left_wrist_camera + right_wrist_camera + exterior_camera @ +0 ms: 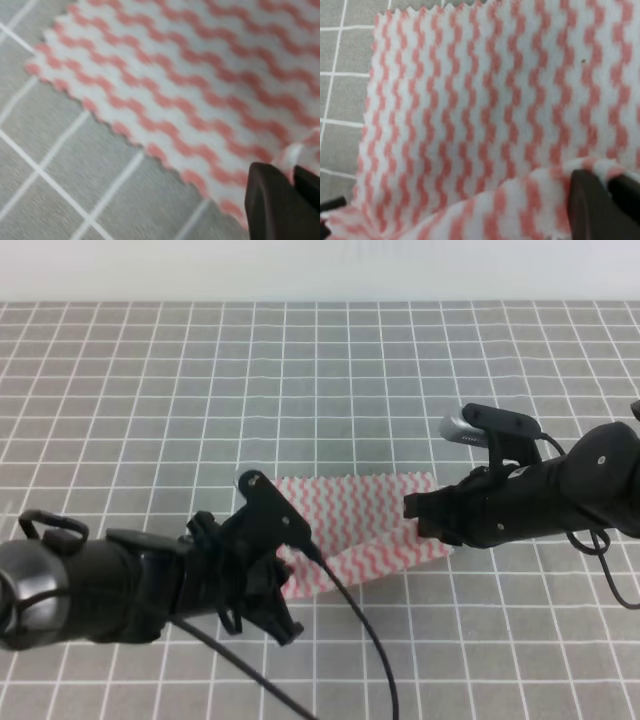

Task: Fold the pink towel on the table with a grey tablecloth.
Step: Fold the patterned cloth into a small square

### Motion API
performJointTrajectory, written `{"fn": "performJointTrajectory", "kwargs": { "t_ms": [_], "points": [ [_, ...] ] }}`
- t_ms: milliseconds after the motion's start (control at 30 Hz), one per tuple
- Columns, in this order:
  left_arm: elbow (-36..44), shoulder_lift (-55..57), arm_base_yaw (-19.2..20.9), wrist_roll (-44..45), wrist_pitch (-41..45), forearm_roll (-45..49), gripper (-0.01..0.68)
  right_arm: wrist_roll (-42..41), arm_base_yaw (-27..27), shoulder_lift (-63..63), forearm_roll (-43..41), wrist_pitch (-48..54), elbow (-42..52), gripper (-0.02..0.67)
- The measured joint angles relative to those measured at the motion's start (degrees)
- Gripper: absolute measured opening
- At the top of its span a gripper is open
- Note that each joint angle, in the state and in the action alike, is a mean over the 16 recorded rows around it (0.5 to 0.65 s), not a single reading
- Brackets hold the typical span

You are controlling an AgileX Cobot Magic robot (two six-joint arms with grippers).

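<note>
The pink towel [355, 515] lies near the middle of the table with a grey tablecloth [300, 390], its near edge raised and curling over the rest. At the towel's near left corner my left gripper [292, 565] is mostly hidden under its own wrist. In the left wrist view its dark fingers [265, 200] stand close together with a bit of towel edge [295, 152] pinched between them. My right gripper [425, 515] is at the towel's right side. In the right wrist view its fingers [587, 200] are shut on a lifted fold of the towel [540, 195].
Both dark arms lie low over the near part of the table, the left one [110, 585] trailing a black cable [370, 640] across the front. Grey gridded cloth [150, 360] stretches out behind and to both sides of the towel.
</note>
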Motion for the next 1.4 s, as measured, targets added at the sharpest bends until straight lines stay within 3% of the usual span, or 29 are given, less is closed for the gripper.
{"fn": "performJointTrajectory", "kwargs": {
  "t_ms": [600,1400],
  "points": [
    [-5.16,3.81,4.4,-2.27,2.87,-2.0,-0.003,-0.04,-0.95,2.08,0.35,-1.44,-1.27,-0.013],
    [-7.42,5.45,4.59,-3.63,1.11,-2.0,-0.003,-0.09,-2.85,4.66,0.38,-0.86,-3.85,-0.013]
  ]
}}
